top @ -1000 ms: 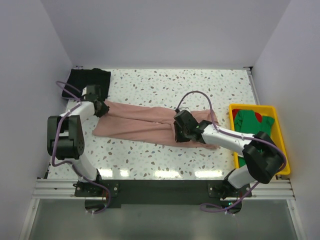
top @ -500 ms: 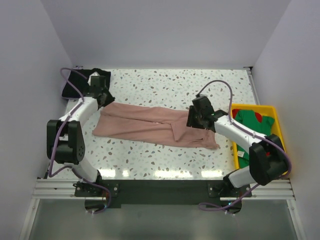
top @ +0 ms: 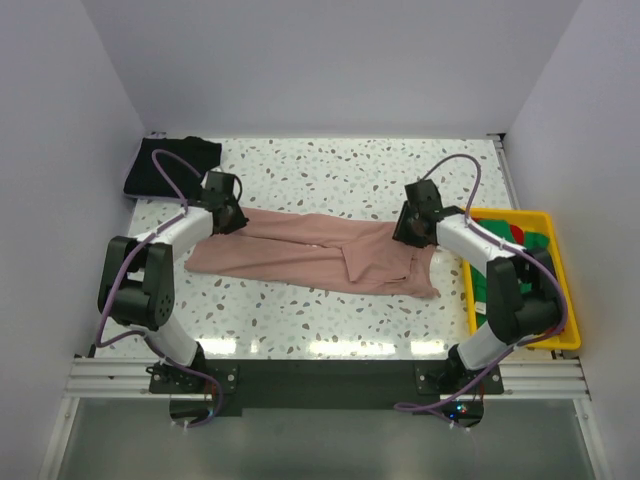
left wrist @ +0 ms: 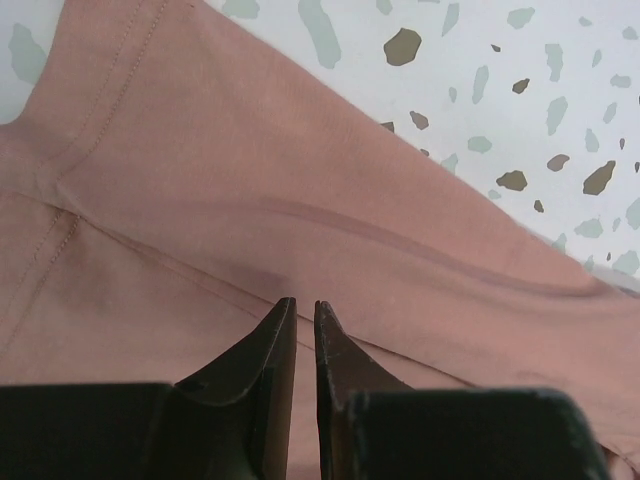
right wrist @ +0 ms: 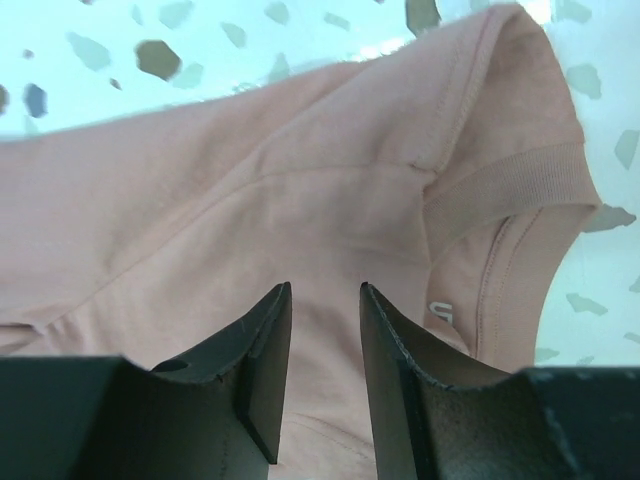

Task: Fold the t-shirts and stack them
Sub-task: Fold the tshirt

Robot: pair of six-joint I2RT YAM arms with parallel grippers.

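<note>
Seen from above, the dusty-pink t-shirt [top: 310, 255] is laid out lengthwise across the middle of the speckled counter [top: 330, 170], folded into a long narrow band. The left hand [top: 236, 221] is set at the band's far left corner and the right hand [top: 406, 234] at its far right end, near the yellow bin [top: 563, 285]. A green t-shirt [top: 536, 246] is seen inside the bin, partly hidden by the right arm. A black t-shirt [top: 165, 162] is folded in the counter's far left corner, close beside the pink one. In the left wrist view, the left hand [left wrist: 305, 303] is shown all but closed, with only a thin slit between its dark fingers. Pink cloth [left wrist: 250, 180] fills the view beneath it, crossed by a stitched seam and a long crease. Whether any cloth is nipped at the tips cannot be told, and bare counter [left wrist: 520, 110] is seen beyond the shirt's edge. In the right wrist view, the right hand [right wrist: 325, 290] is shown parted, with nothing caught between the fingers (pink cloth is seen through the gap). It is held over the shirt [right wrist: 250, 200] just beside the ribbed collar [right wrist: 510, 180], with counter [right wrist: 80, 60] showing past the fold.
</note>
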